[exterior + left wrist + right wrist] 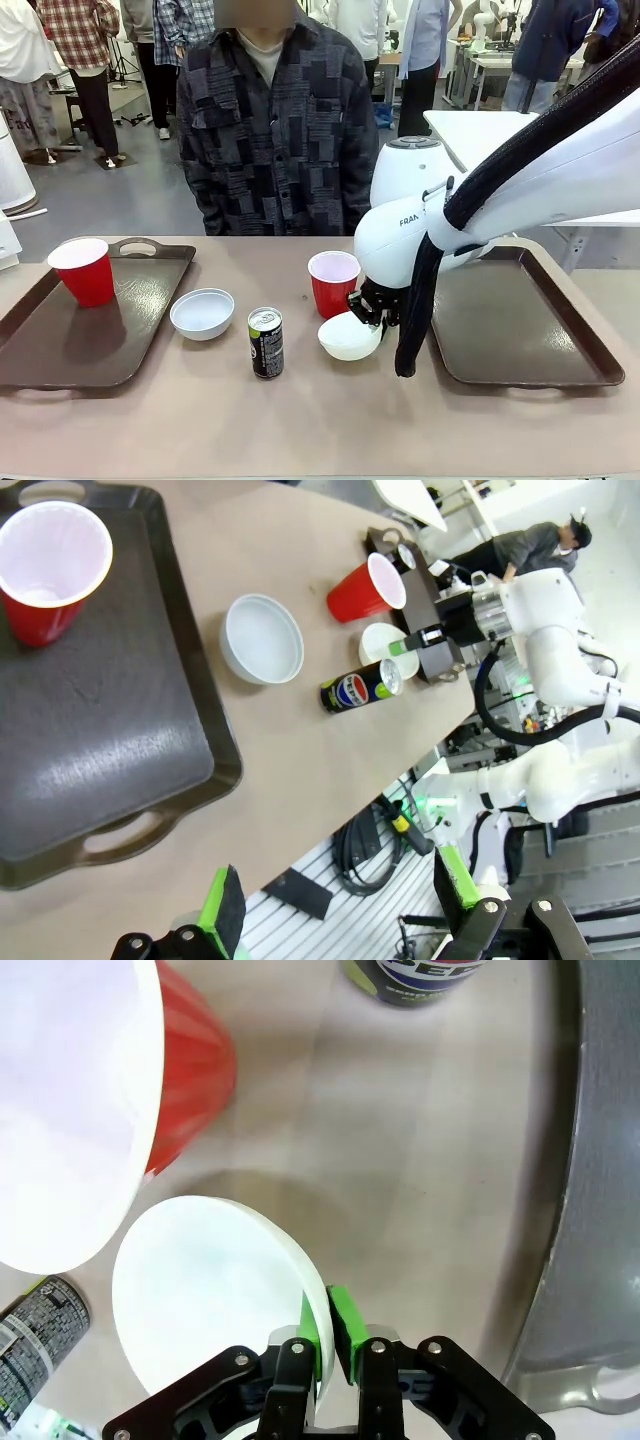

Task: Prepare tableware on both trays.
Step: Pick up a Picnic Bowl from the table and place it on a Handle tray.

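Two trays (pixel 50 345) (pixel 510 320), two red cups (pixel 85 272) (pixel 333 283), two white bowls (pixel 202 313) (pixel 350 338), two cans (pixel 410 975) (pixel 30 1345). The right gripper (pixel 328 1312) has its jaws clamped on the bowl right of a can; the left gripper (pixel 335 870) has its jaws apart.

Your views: front, near tabletop (pixel 300 420) edge, facing across; left wrist, high, oblique; right wrist, close, downward; all share middle red cup (pixel 333 282).

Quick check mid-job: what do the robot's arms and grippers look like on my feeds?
Right arm: white rounded casing with partial dark FRA lettering and a black cable sleeve running alongside. Right gripper: black linkage fingers tipped with bright green pads. Left gripper: the same black fingers and green pads.
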